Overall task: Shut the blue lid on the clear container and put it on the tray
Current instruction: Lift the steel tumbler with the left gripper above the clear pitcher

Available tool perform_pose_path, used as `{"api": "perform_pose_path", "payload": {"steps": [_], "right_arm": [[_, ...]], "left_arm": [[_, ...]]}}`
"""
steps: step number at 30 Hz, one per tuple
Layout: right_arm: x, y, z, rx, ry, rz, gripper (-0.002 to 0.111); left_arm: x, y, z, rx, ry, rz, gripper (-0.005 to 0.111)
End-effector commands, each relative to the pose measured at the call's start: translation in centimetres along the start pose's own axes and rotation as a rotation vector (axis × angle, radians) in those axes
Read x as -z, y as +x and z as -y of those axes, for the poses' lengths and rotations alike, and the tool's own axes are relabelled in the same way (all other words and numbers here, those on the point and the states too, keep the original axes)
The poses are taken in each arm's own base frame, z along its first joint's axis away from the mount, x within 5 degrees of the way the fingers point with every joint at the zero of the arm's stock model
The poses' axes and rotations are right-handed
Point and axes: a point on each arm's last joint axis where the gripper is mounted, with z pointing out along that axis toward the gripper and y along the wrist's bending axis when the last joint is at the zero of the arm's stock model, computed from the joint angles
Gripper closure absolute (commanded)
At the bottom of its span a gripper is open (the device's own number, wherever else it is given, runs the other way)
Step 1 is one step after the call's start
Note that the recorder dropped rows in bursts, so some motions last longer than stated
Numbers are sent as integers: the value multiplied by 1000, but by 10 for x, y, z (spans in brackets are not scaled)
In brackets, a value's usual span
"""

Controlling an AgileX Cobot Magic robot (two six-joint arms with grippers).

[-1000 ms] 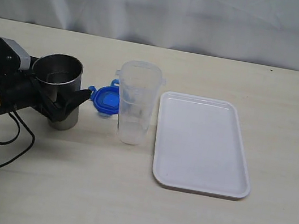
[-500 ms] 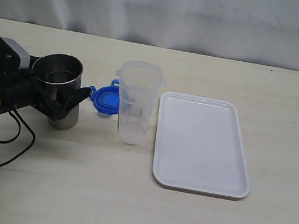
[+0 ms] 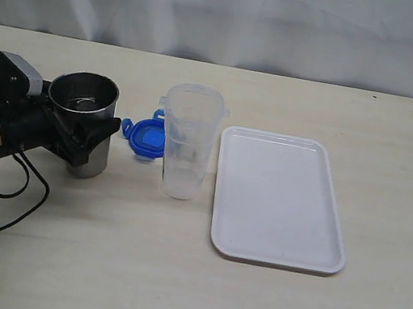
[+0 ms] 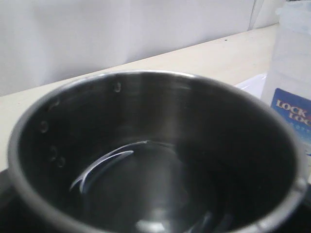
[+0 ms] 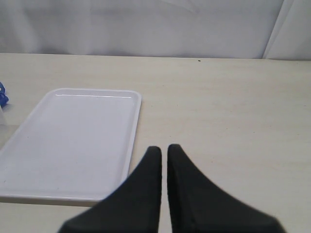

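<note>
The left fingers [image 3: 98,131] clasp the steel cup [image 3: 81,106]. The blue lid [image 3: 144,136] lies just past their tips, by the clear container [image 3: 186,151]. The right fingers [image 5: 153,165] are pressed together near the tray [image 5: 73,141].

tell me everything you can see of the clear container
The clear container is a tall transparent plastic tumbler, tapering to a narrower base, with a rimmed top. It stands upright on the table, open, lidless and apparently empty. A blue label lettered LOCK shows on its side in the left wrist view. The blue lid lies beside it on its left in the exterior view, the tray close on its right, not touching. Whether the lid touches it is unclear.
</note>
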Motion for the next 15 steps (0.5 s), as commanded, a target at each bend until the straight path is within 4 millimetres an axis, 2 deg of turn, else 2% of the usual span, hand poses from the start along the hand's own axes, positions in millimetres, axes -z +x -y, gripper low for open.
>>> {"api": "perform_pose_path", "payload": {"steps": [1,7,15], "right_arm": [[0,1,0,0,0,2,104],[0,1,0,0,0,2,104],[0,1,0,0,0,2,104]], "left_arm": [[-1,0,0,3,-3,4,60],[-1,0,4,-4,40,2,106],[-1,0,8,-18,89,5,107]]}}
